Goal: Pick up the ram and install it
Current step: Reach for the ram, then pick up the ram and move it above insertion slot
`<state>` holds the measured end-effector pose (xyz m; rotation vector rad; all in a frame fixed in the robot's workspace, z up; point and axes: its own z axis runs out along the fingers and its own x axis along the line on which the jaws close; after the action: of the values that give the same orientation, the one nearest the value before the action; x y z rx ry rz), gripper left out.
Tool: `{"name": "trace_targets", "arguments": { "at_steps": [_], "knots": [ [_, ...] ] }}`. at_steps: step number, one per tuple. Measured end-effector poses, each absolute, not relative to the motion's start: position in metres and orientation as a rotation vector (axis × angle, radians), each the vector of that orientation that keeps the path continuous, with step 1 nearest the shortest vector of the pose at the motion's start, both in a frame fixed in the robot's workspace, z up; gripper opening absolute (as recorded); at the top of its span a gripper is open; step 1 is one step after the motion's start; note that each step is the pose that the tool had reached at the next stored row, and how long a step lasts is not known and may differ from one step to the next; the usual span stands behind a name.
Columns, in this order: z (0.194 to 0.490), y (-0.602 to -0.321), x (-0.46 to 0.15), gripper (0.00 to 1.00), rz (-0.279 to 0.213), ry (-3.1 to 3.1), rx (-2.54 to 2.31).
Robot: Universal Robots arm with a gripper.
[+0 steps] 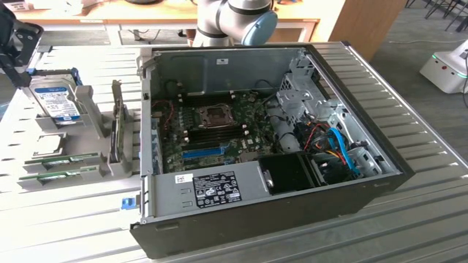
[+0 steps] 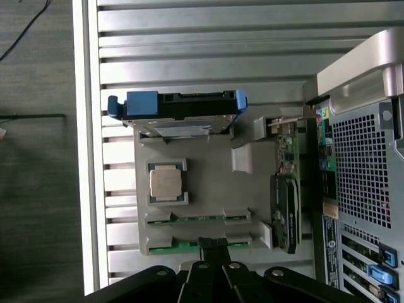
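Ribbed grey metal tabletop carries everything. On it, the ram, a long thin green circuit-board stick, lies in the end slot of a grey moulded holder tray. The black gripper, fingers closed and empty, hangs over it. A matching green stick sits just beside it, then a square silver processor and a blue-framed hard drive. An open black computer case stands beside the tray.

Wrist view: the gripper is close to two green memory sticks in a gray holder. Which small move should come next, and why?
Probably open the gripper first. It is shut, with its tips in line with the closer ram stick, which lies in the gray holder; a shut gripper could not go around the stick.
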<state>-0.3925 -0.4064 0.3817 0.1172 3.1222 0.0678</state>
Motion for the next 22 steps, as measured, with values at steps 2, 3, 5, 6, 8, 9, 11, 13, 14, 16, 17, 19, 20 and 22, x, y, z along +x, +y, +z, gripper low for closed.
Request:
{"name": "trace_targets", "arguments": {
  "at_steps": [2,3,5,6,8,9,11,13,14,16,17,19,20,22],
  "knots": [
    [0.3817,-0.4074,-0.3925,0.11,0.068,3.122,0.117],
    [0.3817,-0.4078,-0.3925,0.11,0.067,3.122,0.117],
    [0.3817,-0.4085,-0.3925,0.11,0.067,3.122,0.117],
    [0.3817,-0.4087,-0.3925,0.11,0.067,3.122,0.117],
    [0.3817,-0.4087,-0.3924,0.11,0.067,3.122,0.117],
    [0.3817,-0.4087,-0.3924,0.11,0.067,3.122,0.117],
    [0.3817,-0.4088,-0.3925,0.11,0.067,3.122,0.117],
    [0.3817,-0.4088,-0.3924,0.11,0.067,3.122,0.117],
    [0.3817,-0.4088,-0.3925,0.11,0.067,3.122,0.117],
    [0.3817,-0.4088,-0.3924,0.11,0.067,3.122,0.117],
    [0.3817,-0.4088,-0.3925,0.11,0.067,3.122,0.117],
    [0.3817,-0.4088,-0.3925,0.11,0.067,3.122,0.117],
    [0.3817,-0.4088,-0.3925,0.11,0.067,3.122,0.117],
    [0.3817,-0.4088,-0.3925,0.11,0.067,3.122,0.116]
  ]
}}
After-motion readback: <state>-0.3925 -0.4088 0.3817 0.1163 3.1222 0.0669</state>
